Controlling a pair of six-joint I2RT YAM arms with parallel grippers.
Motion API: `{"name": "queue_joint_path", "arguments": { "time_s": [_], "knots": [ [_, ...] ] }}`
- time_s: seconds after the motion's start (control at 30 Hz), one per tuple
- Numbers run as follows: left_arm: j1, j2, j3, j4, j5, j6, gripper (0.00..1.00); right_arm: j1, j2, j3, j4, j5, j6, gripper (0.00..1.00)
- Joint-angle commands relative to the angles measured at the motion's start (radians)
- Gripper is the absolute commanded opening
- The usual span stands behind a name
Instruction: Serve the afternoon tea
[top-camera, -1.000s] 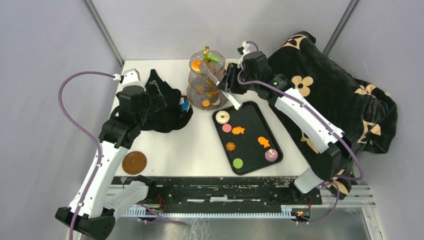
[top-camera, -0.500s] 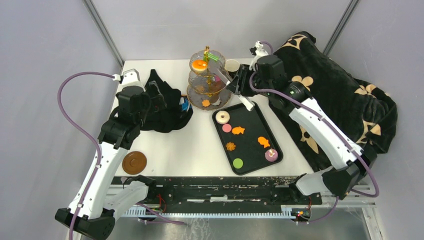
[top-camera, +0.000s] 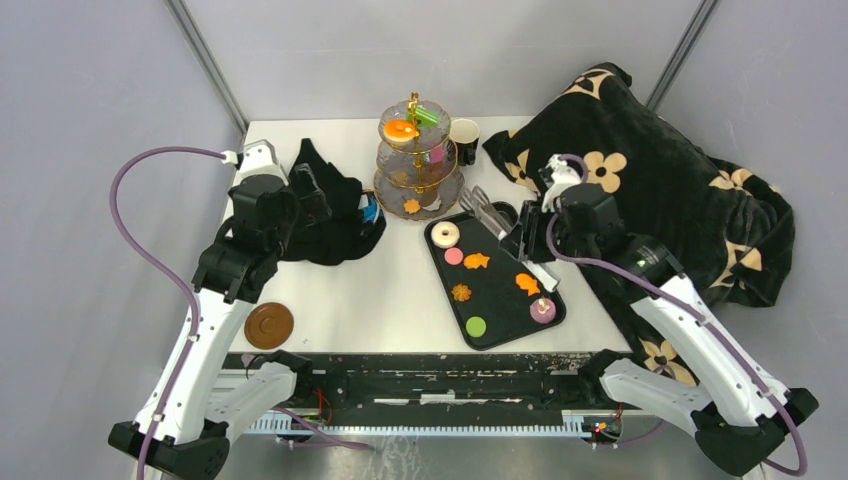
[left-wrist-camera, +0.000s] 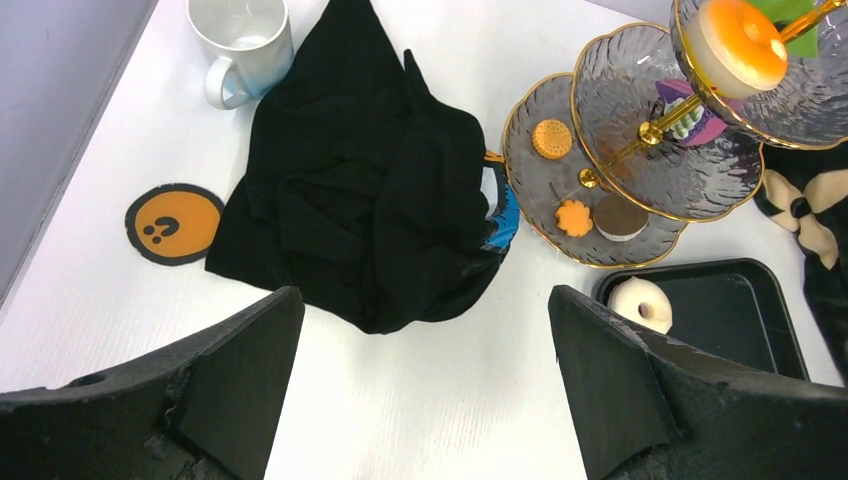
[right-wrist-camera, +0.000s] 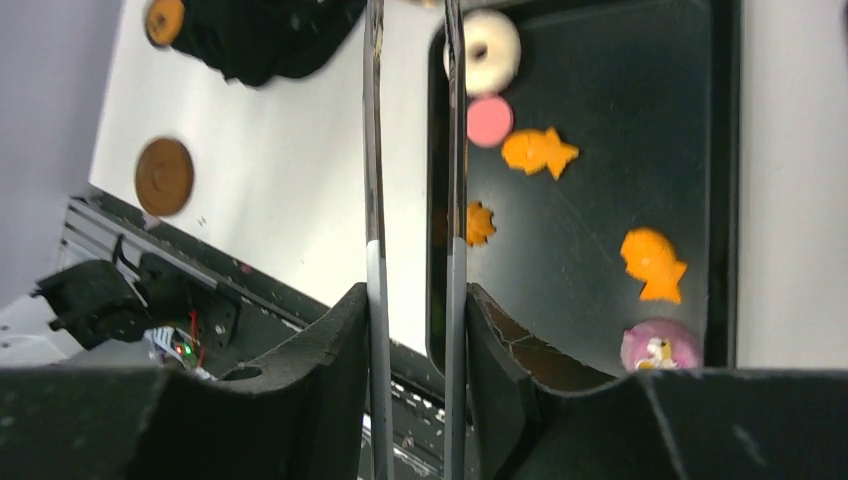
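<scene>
Since half a second earlier, the right arm had swung away from the tiered stand (top-camera: 416, 165) toward the near side, so that the right end effector (top-camera: 527, 248) hung over the far right part of the black tray (top-camera: 503, 303); the left arm had not moved. The right end effector was clamped on a pair of metal tongs (top-camera: 484, 210), whose two blades stood apart with nothing between them, tips pointing toward the stand. On the tray lay a white ring donut (top-camera: 445, 234), a pink disc (top-camera: 454, 256), an orange fish cookie (top-camera: 476, 262), a second fish cookie (top-camera: 527, 284), an orange flower cookie (top-camera: 461, 293), a green disc (top-camera: 476, 326) and a pink round treat (top-camera: 542, 310). The stand, on the desk (top-camera: 400, 290) just beyond the tray, carried an orange donut (top-camera: 400, 129) on its top tier and orange cookies (left-wrist-camera: 552, 139) on its lowest. The left end effector (left-wrist-camera: 425, 310) hung with fingers spread wide and empty above a crumpled black cloth (left-wrist-camera: 360, 190), near a white mug (left-wrist-camera: 243, 35) and an orange coaster (left-wrist-camera: 173, 222). The black flowered blanket (top-camera: 680, 200) lay at the right.
</scene>
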Motion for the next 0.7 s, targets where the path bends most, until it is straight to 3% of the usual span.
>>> {"name": "queue_joint_path", "arguments": {
  "time_s": [0.0, 0.1, 0.23, 0.67],
  "knots": [
    [0.007, -0.028, 0.010, 0.016, -0.029, 0.023, 0.99, 0.003, 0.015, -0.126, 0.099, -0.097, 0.049, 0.42],
    [0.007, -0.033, -0.012, 0.014, -0.016, 0.013, 0.99, -0.008, 0.062, -0.196, 0.181, -0.165, 0.090, 0.42],
    [0.008, -0.046, -0.027, 0.007, -0.019, 0.002, 0.99, -0.017, 0.106, -0.241, 0.241, -0.139, 0.116, 0.41],
    [0.007, -0.029, -0.003, -0.004, -0.066, 0.030, 0.99, -0.095, 0.263, -0.233, 0.339, -0.135, 0.113, 0.44]
  ]
}}
